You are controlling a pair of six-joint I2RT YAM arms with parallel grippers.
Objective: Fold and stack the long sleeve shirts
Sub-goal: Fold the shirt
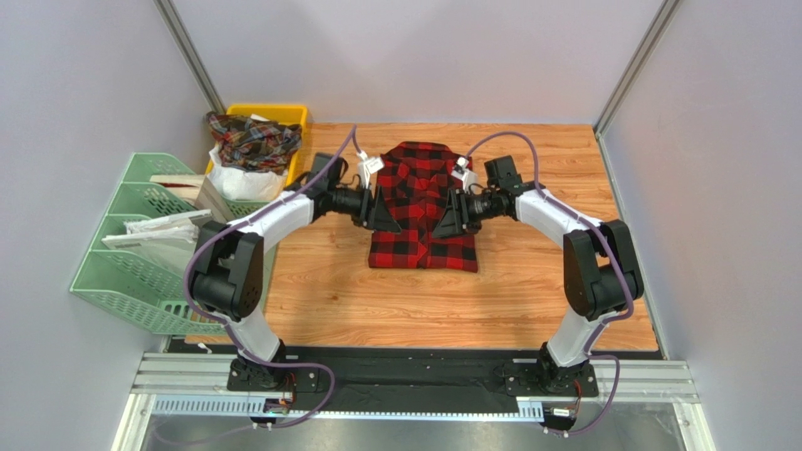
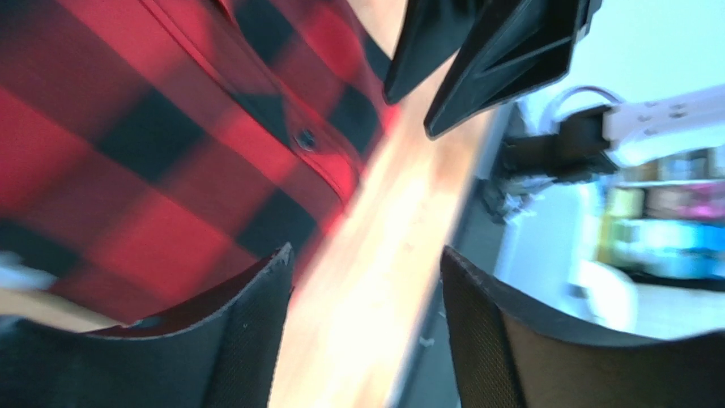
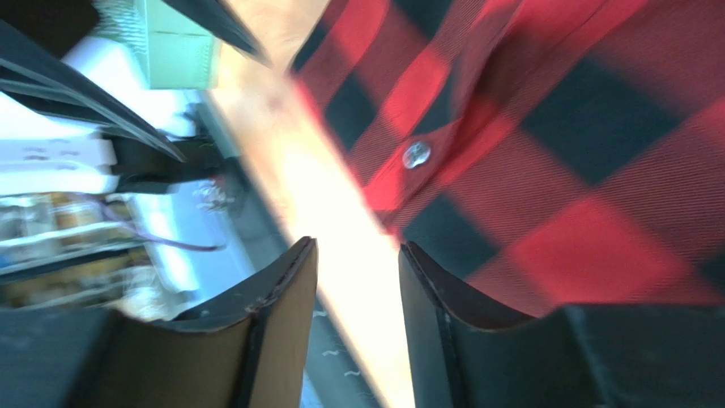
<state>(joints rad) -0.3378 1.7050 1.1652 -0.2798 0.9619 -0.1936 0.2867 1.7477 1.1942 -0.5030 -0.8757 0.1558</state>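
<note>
Top external alone shows plaid shirts over yellow bin

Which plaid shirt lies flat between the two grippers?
The red-and-black check shirt, folded flat on the wooden table. The darker multicolour plaid shirt lies crumpled at the yellow bin, back left.

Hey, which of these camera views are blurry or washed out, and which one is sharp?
Top external: sharp, evenly lit, the shirt crisp. Left wrist: shirt smeared by blur, table blown out to white glare. Right wrist: similar blur, though a button is readable; table strip overexposed too.
</note>
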